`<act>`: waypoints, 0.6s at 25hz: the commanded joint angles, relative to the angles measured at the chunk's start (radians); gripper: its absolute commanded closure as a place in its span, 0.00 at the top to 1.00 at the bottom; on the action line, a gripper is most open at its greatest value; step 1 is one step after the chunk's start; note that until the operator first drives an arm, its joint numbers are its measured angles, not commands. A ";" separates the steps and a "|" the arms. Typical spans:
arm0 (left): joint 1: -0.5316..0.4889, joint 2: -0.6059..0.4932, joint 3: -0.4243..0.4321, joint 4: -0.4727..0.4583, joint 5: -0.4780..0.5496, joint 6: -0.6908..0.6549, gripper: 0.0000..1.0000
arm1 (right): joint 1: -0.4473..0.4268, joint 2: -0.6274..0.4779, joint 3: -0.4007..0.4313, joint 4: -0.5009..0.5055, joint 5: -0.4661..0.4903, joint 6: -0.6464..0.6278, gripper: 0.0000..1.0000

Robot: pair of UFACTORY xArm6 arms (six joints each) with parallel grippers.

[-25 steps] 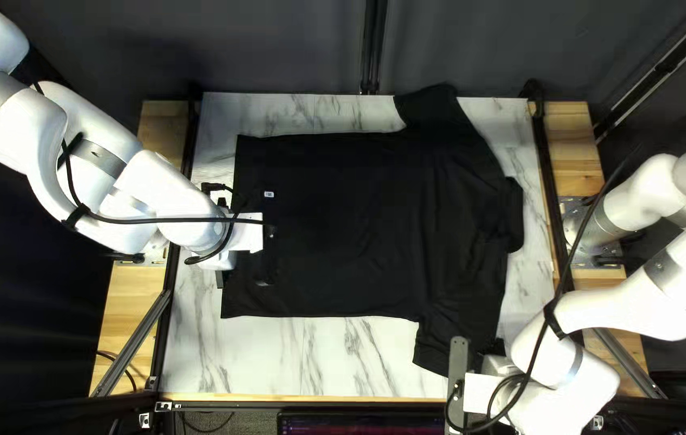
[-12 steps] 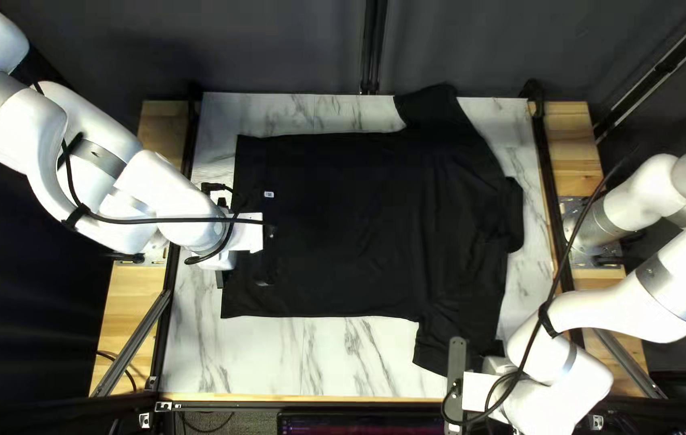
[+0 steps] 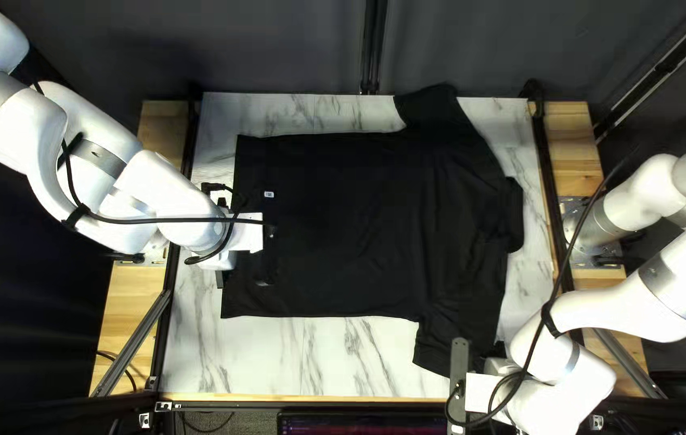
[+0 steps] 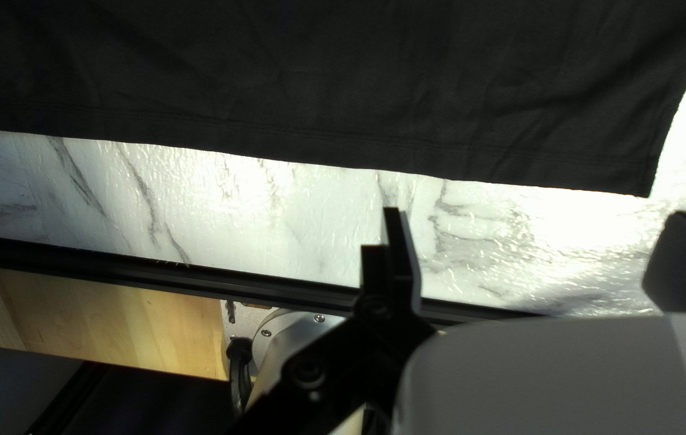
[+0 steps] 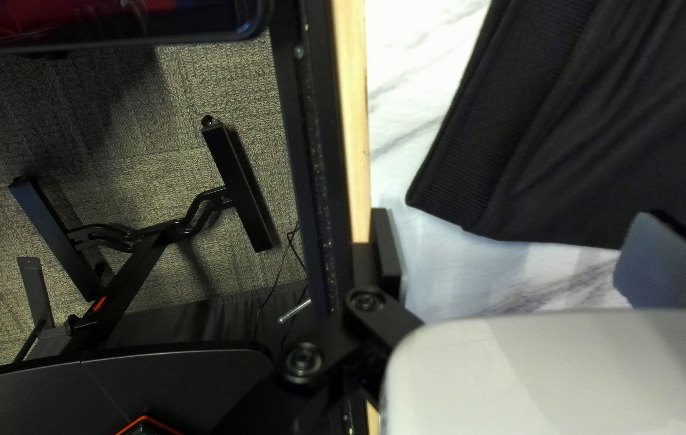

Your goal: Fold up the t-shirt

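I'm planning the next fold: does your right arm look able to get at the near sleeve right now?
Likely yes: its jaws stand open, the near sleeve lies just ahead of them, and nothing visible blocks the way.

At the lower right of the top left view, my right arm (image 3: 633, 310) now sits slightly lower and farther left; its cable (image 3: 534, 346) shifts slightly left.

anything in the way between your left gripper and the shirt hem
Nothing visible stands in the way: in the left wrist view, the t-shirt lies ahead of my open left gripper, and only a strip of marbled tabletop shows between the hem and the fingers.
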State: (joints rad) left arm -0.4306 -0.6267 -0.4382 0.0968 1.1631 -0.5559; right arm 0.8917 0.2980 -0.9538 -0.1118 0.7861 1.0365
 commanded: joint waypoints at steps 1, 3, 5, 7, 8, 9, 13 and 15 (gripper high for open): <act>0.000 0.000 0.000 0.000 0.000 0.000 1.00 | -0.007 0.002 0.004 0.007 -0.010 -0.011 0.99; 0.000 0.000 0.000 0.000 0.000 0.000 1.00 | -0.010 0.004 0.006 0.010 -0.014 -0.015 0.99; 0.000 0.000 0.000 0.000 0.000 0.000 1.00 | -0.011 0.006 0.007 0.013 -0.018 -0.018 0.98; 0.000 0.000 0.000 0.000 0.000 0.000 1.00 | -0.014 0.011 0.009 0.018 -0.023 -0.023 0.97; 0.000 0.000 0.000 0.000 0.000 0.000 1.00 | -0.016 0.013 0.009 0.020 -0.026 -0.027 0.97; 0.000 0.000 0.000 0.000 0.000 0.000 1.00 | -0.016 0.013 0.010 0.022 -0.027 -0.028 0.97; 0.000 0.000 0.000 0.000 0.000 0.000 1.00 | -0.017 0.013 0.011 0.026 -0.028 -0.029 0.91; 0.000 0.000 0.000 0.000 0.000 0.000 1.00 | -0.017 0.012 0.011 0.026 -0.026 -0.027 0.69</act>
State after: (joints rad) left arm -0.4306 -0.6267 -0.4382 0.0968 1.1631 -0.5559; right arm 0.8744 0.3109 -0.9426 -0.0863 0.7585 1.0080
